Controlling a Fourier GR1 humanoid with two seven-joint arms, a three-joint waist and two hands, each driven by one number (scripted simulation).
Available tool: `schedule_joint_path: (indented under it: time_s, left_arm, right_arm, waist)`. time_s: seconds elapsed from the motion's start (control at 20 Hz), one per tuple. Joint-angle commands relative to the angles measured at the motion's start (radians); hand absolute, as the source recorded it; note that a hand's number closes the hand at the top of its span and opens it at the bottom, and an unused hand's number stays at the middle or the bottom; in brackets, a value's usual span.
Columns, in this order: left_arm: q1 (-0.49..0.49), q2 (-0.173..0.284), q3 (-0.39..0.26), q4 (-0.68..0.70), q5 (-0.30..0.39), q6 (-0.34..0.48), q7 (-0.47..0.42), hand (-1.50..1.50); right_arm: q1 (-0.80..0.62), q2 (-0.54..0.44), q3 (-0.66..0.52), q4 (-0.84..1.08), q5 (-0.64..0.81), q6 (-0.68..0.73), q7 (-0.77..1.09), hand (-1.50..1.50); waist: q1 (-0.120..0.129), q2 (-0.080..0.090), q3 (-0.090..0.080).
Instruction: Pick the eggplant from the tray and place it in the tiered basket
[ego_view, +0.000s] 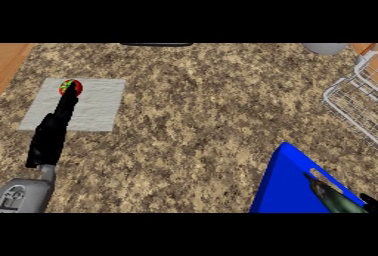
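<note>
Eggplant: dark, elongated, glossy, lying on the tray at lower right.
Tray: flat blue slab, tilted corner upward.
Tiered basket: white wire grid, right edge.
Left hand: black, fingers straight, tips touching a small red-green ball on a pale grey mat, upper left.
Counter: speckled brown granite.

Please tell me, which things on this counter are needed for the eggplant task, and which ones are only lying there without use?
Belongs to the job:
- eggplant, lying on the blue tray
- wire tiered basket at the right edge

Just lying about:
- small red and green object on the grey mat
- grey object at the top edge
</note>
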Motion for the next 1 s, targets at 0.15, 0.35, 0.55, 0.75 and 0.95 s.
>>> schedule_joint_path:
  time_s: [0.15,0.35,0.55,0.75,0.95]
  left_arm:
    - [0.018,-0.022,0.004,0.040,-0.022,0.004,-0.064,0.00]
    - [0.012,-0.024,0.011,0.043,-0.029,0.001,-0.036,0.00]
    - [0.042,-0.012,0.027,-0.007,-0.005,-0.026,-0.032,0.00]
    - [0.022,-0.027,0.015,-0.022,-0.021,-0.014,0.006,0.00]
    - [0.001,-0.015,0.049,0.032,-0.011,-0.026,-0.043,0.00]
  right_arm:
    - [-0.098,0.105,0.100,0.109,-0.004,-0.062,0.135,-1.50]
    - [-0.117,0.109,0.132,0.111,-0.005,-0.073,0.127,-1.50]
    - [-0.137,0.144,0.152,0.153,-0.028,-0.084,0.109,-1.50]
    - [-0.138,0.192,0.175,0.183,-0.038,-0.093,0.045,-1.50]
    - [-0.176,0.216,0.174,0.226,-0.078,-0.079,0.039,-1.50]
  waist:
    - [0.007,0.007,0.007]
    - [-0.006,0.004,0.007]
    - [0.001,0.002,0.007]
    - [-0.006,0.002,0.008]
    - [-0.001,0.007,0.007]
